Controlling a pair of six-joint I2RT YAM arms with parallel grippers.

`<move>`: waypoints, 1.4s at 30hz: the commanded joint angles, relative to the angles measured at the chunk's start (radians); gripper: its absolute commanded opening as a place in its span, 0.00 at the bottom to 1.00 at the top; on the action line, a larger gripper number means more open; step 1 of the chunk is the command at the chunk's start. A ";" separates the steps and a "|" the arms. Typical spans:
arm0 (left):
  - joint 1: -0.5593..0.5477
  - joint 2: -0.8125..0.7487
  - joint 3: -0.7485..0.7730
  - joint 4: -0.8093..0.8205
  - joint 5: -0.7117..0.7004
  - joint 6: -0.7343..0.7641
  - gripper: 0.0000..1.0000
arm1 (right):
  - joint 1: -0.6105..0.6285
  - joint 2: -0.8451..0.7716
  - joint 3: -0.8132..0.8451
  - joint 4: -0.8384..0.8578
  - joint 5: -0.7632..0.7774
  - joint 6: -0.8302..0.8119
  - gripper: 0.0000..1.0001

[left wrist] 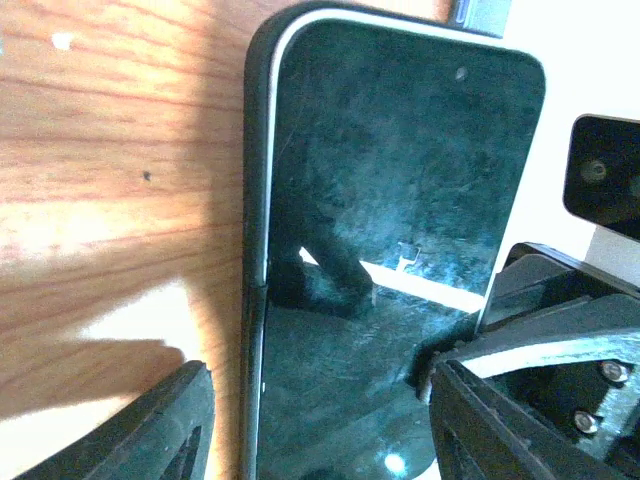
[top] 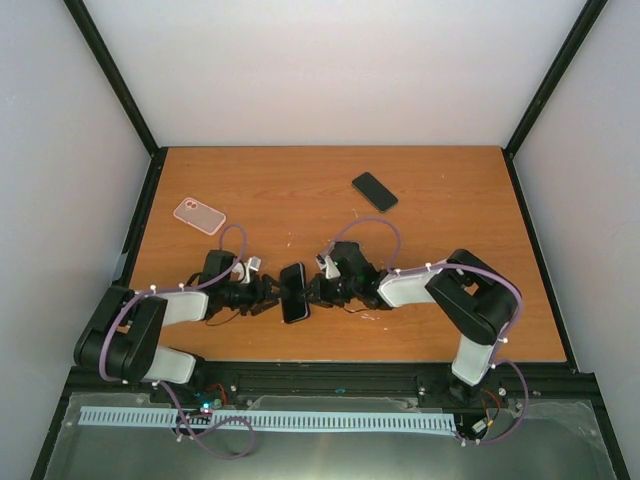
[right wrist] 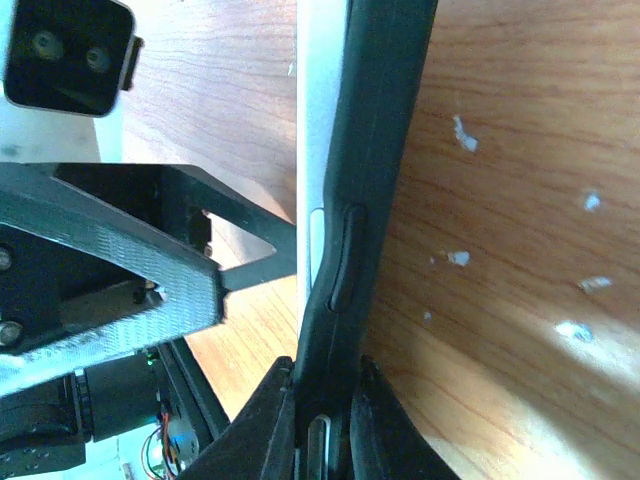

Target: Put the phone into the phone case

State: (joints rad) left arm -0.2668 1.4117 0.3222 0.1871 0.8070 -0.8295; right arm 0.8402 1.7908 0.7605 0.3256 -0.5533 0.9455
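Note:
A dark-screened phone (top: 294, 292) (left wrist: 400, 200) lies near the table's front middle, between my two grippers. A black phone case (left wrist: 258, 200) (right wrist: 375, 150) wraps its left long edge; beside the case the phone's pale edge (right wrist: 308, 150) shows. My right gripper (top: 313, 290) (right wrist: 325, 375) is shut, pinching the case and phone through their thickness. From the left, my left gripper (top: 272, 294) (left wrist: 315, 395) stands open astride the phone's width. One of its fingers (left wrist: 150, 430) is apart from the case, and the other finger (left wrist: 500, 410) is at the phone's right edge.
A second black phone (top: 374, 190) lies at the back, right of centre. A pink case (top: 199, 214) lies at the back left. The wooden table (top: 450, 200) is walled by white panels and a black frame.

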 commanded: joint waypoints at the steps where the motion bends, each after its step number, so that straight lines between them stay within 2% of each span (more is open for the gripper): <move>1: -0.006 -0.086 0.059 -0.070 -0.004 -0.003 0.61 | 0.005 -0.083 -0.031 0.023 0.027 -0.026 0.04; 7: -0.005 -0.305 0.093 -0.102 0.082 -0.014 0.71 | 0.004 -0.279 -0.102 0.088 0.048 0.006 0.05; 14: -0.002 -0.474 0.141 -0.143 0.114 -0.010 0.71 | 0.005 -0.501 -0.217 0.240 0.095 0.032 0.06; 17: -0.003 -0.491 0.147 -0.082 0.171 -0.023 0.70 | 0.007 -0.554 -0.217 0.281 0.065 0.037 0.07; 21: -0.003 -0.485 0.118 0.118 0.298 -0.128 0.63 | 0.012 -0.563 -0.202 0.322 0.020 0.060 0.07; 24: -0.005 -0.489 0.112 0.171 0.314 -0.142 0.59 | 0.015 -0.558 -0.200 0.358 0.010 0.074 0.07; 34: -0.020 -0.474 0.029 0.380 0.349 -0.251 0.21 | 0.017 -0.495 -0.189 0.451 -0.014 0.125 0.10; 37: -0.020 -0.481 0.030 0.388 0.346 -0.249 0.15 | 0.016 -0.502 -0.178 0.398 -0.018 0.099 0.17; 40: -0.020 -0.489 0.031 0.401 0.349 -0.243 0.13 | 0.016 -0.537 -0.191 0.328 0.001 0.063 0.36; 42: -0.020 -0.498 0.033 0.403 0.349 -0.234 0.13 | 0.016 -0.564 -0.203 0.291 0.012 0.047 0.44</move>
State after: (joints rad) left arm -0.2806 0.9379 0.3447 0.5018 1.1301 -1.0683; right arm 0.8524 1.2861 0.5434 0.6525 -0.5606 1.0428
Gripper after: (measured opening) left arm 0.138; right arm 0.374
